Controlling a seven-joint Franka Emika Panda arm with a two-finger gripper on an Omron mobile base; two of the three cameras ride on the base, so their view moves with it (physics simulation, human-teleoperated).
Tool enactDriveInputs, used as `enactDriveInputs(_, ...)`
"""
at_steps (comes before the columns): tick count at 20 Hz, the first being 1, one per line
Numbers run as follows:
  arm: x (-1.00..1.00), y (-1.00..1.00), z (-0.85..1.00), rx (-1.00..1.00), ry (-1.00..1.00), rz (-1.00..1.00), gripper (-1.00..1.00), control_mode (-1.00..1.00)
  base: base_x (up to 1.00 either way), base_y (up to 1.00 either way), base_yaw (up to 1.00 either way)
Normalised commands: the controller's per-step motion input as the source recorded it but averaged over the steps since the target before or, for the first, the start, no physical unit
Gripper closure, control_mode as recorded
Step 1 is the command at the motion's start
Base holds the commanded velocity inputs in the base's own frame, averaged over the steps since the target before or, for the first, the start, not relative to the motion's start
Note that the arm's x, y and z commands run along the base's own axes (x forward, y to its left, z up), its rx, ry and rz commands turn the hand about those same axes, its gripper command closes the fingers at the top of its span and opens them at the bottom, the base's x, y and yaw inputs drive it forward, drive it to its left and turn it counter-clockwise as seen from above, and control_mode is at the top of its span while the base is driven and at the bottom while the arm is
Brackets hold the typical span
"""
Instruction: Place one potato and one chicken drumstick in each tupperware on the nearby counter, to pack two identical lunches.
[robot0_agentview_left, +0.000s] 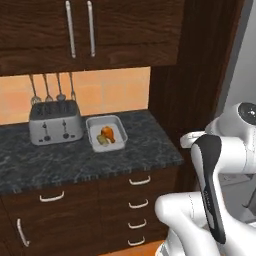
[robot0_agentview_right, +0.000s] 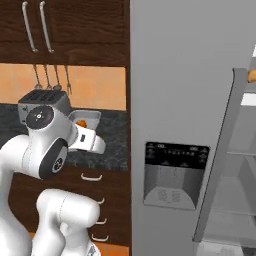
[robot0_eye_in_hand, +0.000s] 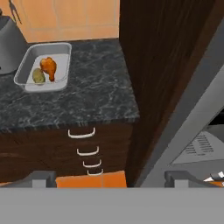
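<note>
One tupperware holds potato and chicken drumstick (touching) — gripper wide, empty.

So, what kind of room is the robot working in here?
It looks like a home kitchen: a dark marbled stone counter over brown wooden drawers, a silver four-slot toaster with utensils hanging above it, and a tall grey fridge with a dispenser panel.

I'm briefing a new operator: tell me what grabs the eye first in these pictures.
A pale tupperware sits on the dark marbled counter beside a silver toaster, already holding an orange-brown chicken drumstick and an olive-tan potato. To the right stands a tall grey fridge with its door swung open. The end effector hangs open, holding nothing.
</note>
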Motion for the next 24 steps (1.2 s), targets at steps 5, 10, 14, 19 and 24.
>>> enactDriveInputs(5,0.00,0.00,0.00,0.00,0.00,0.00,-1.00,1.00,0.00,-1.00,-0.07)
enactDriveInputs(10,0.00,0.00,0.00,0.00,0.00,0.00,-1.00,1.00,0.00,-1.00,-0.05)
enactDriveInputs(14,0.00,0.00,0.00,0.00,0.00,0.00,-1.00,1.00,0.02,-0.82,-0.01)
enactDriveInputs(19,0.00,0.00,0.00,0.00,0.00,0.00,-1.00,1.00,0.16,-0.20,0.00)
enactDriveInputs(24,0.00,0.00,0.00,0.00,0.00,0.00,-1.00,1.00,0.17,-0.50,0.02)
